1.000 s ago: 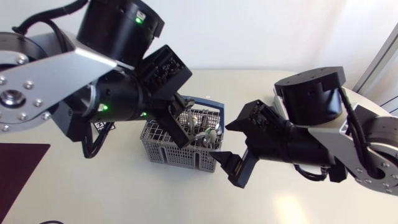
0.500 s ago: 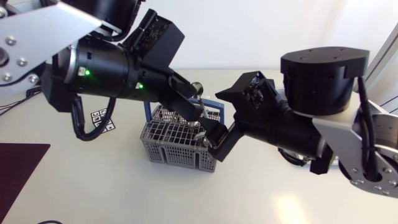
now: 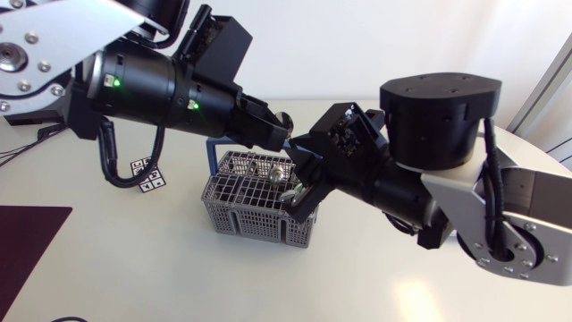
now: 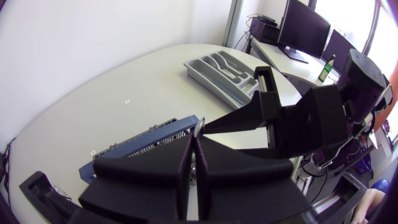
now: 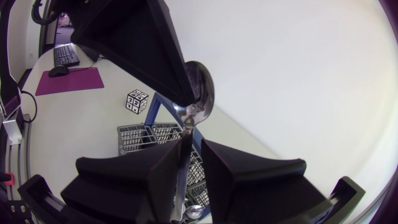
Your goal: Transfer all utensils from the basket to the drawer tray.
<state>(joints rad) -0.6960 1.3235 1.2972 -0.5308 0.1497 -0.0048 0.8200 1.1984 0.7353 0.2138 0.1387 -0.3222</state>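
Head view: the grey mesh basket (image 3: 255, 210) sits mid-table, and both arms meet just above it, left gripper (image 3: 284, 125) over right gripper (image 3: 302, 179).

Left wrist view: its fingers (image 4: 149, 168) are pressed nearly together, and the grey drawer tray (image 4: 227, 71) lies well ahead.

Right wrist view: a shiny spoon (image 5: 200, 93), bowl up, is pinched by the left gripper. Its handle drops into the right gripper; whether that one grips, I cannot tell.

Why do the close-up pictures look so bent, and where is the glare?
Left wrist view: the fisheye lens bows the white table and the grey plastic cutlery tray, and darkens the corners. Right wrist view: same bending and dark corners; the shiny metal spoon carries bright reflections. Head view: lines stay straight, with a soft bright patch on the table near the right arm.
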